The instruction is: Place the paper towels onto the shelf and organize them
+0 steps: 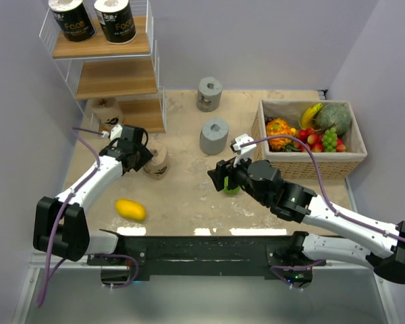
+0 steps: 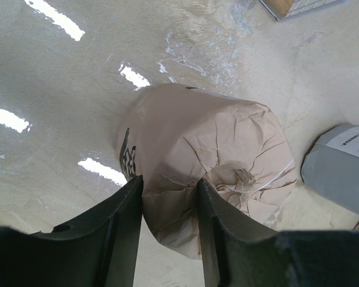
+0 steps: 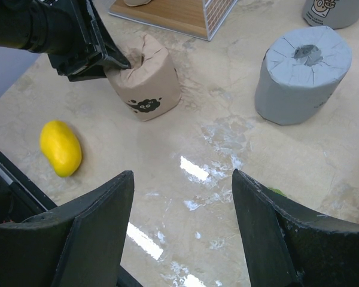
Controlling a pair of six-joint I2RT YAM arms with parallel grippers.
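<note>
Currently:

1. L gripper [image 2: 169,190]: jaws clamped on the wall of tan roll no. 1 [image 2: 209,149]. One finger [image 2: 122,221] sits outside the wrap by the printed mark; the other presses at the crumpled centre end.
2. Tan roll no. 1: stands on the table [image 1: 189,196], left-centre of the top view, near the shelf's lower right corner but not on a board.
3. R gripper [image 3: 182,176]: jaws well apart, nothing between them. It hangs over the table at frame centre in the top view, with a green fruit [image 1: 231,189] mostly hidden under it.
4. Shelf [image 1: 115,79]: upper left of the top view.
   - Top tier: black roll A [image 1: 71,17] and black roll B [image 1: 115,19], upright, side by side.
   - Bottom tier: tan roll no. 2 [image 1: 106,111], at the left end.
5. Grey rolls: far grey roll [image 1: 209,93] and near grey roll [image 1: 214,135], both upright on the table, upper centre, apart from each other and from the shelf.
6. Misc.: yellow fruit [image 1: 130,209] on the table, lower left, beside the L arm. Basket [image 1: 310,165] w/ assorted fruit, right side.
</note>
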